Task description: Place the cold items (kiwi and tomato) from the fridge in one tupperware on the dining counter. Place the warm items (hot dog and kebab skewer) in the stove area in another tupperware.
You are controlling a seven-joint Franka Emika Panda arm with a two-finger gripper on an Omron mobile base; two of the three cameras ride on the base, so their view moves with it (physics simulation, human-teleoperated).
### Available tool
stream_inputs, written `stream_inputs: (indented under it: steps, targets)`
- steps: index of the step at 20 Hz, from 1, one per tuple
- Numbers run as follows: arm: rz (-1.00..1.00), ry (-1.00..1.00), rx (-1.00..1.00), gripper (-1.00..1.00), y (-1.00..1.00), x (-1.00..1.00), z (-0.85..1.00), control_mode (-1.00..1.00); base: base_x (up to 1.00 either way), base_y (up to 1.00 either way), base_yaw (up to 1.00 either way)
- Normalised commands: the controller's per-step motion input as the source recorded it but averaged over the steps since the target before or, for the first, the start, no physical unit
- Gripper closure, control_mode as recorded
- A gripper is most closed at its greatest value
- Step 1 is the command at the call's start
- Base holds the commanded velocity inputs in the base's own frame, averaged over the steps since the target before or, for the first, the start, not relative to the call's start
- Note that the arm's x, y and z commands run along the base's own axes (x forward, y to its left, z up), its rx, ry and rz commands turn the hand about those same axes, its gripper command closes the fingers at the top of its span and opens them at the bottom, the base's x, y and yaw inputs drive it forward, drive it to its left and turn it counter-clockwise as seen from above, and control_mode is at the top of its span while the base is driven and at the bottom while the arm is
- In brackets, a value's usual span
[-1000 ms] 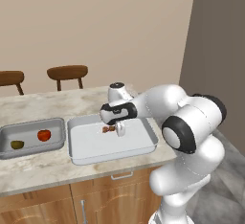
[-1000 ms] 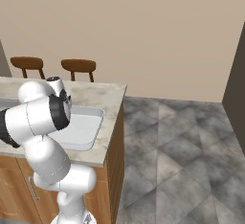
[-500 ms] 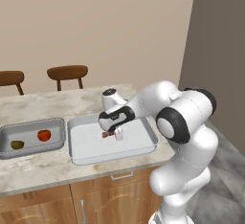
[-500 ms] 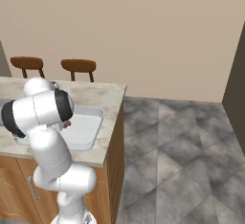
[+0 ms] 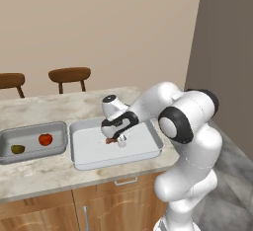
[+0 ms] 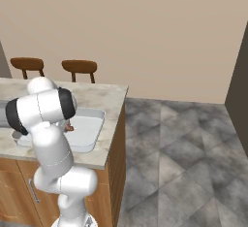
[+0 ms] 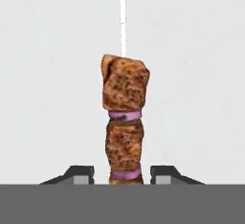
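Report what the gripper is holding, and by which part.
Nothing looks gripped: the gripper is open, its tips flanking the kebab skewer's near end with gaps, over the tupperware.

Both base views are looking down from behind the arm, sharing the counter point(image 5: 59, 175); the hand view is looking closely into the tupperware point(image 7: 201, 74).

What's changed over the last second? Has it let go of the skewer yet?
The gripper came down into the right container with the kebab skewer, and its fingers have started to part beside it. Full release isn't clear. The tomato and kiwi stayed in the left container.
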Motion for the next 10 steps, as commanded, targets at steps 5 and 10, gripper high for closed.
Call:
stream_inputs:
  steps: [5, 10]
  targets:
    - [0.0, -0.05, 0.0, -1.0, 0.0, -0.33, 0.43, -1.0, 0.0, 0.0, 0.0]
    - [-0.03, -0.04, 0.0, -1.0, 0.0, -0.52, 0.8, -1.0, 0.0, 0.0, 0.0]
